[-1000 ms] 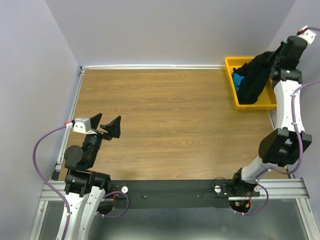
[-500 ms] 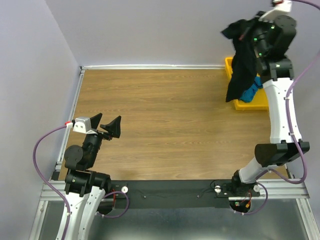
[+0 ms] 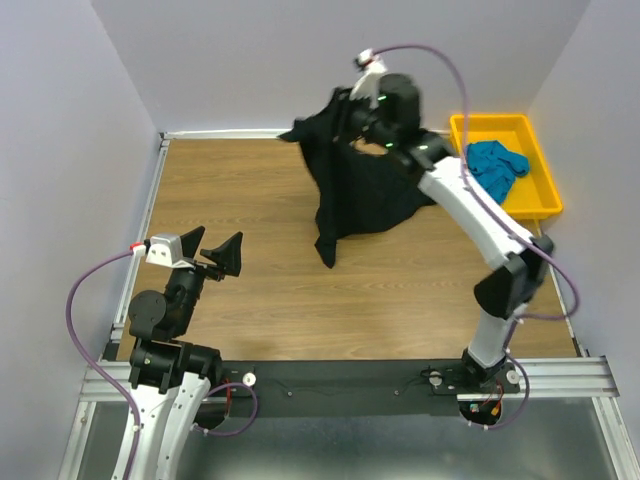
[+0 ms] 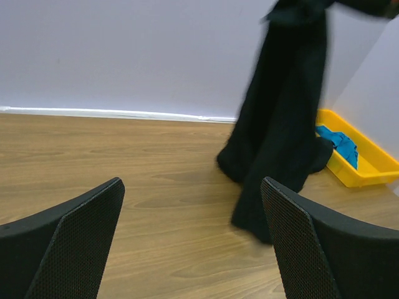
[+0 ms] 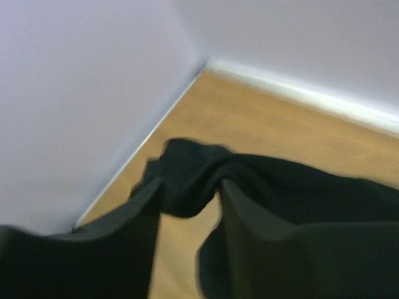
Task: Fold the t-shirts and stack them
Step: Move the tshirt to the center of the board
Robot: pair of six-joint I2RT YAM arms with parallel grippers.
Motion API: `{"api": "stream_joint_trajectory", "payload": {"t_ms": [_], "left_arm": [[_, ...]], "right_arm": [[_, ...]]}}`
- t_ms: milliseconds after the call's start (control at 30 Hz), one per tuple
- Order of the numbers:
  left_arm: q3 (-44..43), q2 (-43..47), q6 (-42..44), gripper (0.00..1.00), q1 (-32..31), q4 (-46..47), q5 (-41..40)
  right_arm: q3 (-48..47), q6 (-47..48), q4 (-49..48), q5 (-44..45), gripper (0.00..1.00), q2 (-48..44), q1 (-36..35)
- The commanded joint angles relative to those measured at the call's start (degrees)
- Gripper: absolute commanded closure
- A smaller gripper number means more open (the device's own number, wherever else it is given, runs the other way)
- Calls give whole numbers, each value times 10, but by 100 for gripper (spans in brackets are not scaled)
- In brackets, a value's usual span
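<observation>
The black t-shirt (image 3: 355,190) hangs in the air over the back middle of the table, its lower end near the wood. It trails from my right gripper (image 3: 348,112), raised high there. In the right wrist view the jaws of that gripper (image 5: 190,190) stand parted, with a bunch of the black t-shirt (image 5: 280,180) lying across the fingertips. The teal-blue t-shirt (image 3: 497,165) lies crumpled in the yellow tray (image 3: 480,122). My left gripper (image 3: 213,250) stays open and empty at the near left; its wrist view (image 4: 192,187) shows the black t-shirt (image 4: 280,124) ahead to the right.
The yellow tray (image 4: 368,174) stands at the table's back right corner against the walls. A white strip (image 3: 230,133) runs along the table's back edge, and grey walls close in the left, back and right sides.
My right arm has swung from over the tray leftward across the back of the table, carrying the black t-shirt out of the tray. Its jaws have parted. The left arm has not moved.
</observation>
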State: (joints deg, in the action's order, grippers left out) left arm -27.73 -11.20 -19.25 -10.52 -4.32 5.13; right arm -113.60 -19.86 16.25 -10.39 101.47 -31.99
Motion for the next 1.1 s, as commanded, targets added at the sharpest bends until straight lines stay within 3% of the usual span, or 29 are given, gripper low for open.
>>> {"api": "stream_joint_trajectory", "payload": {"t_ms": [0,100,167,333,633,767,967,1067], "left_arm": [[1,1,9,2,0,7,11],[1,-3,7,2,0,7,10],[1,-6,5,2,0,7,6],[4,-42,-9,2,0,18,-6],[16,-160,-62,1,-1,57,37],[20,-217,-74,1,-1,78,59],[17,-310,-124,1,-2,121,92],[9,-374,-146,1,-5,140,124]], "right_arm": [[35,-69,-2,-88,39,81,-68],[38,-65,2,-105,29,126,-135],[50,-66,4,-89,28,129,-139],[154,-5,37,54,27,81,-128],[359,-23,41,100,28,-10,15],[389,-11,41,115,28,-22,82],[406,-5,41,136,28,-10,119],[408,-20,41,107,28,4,151]]}}
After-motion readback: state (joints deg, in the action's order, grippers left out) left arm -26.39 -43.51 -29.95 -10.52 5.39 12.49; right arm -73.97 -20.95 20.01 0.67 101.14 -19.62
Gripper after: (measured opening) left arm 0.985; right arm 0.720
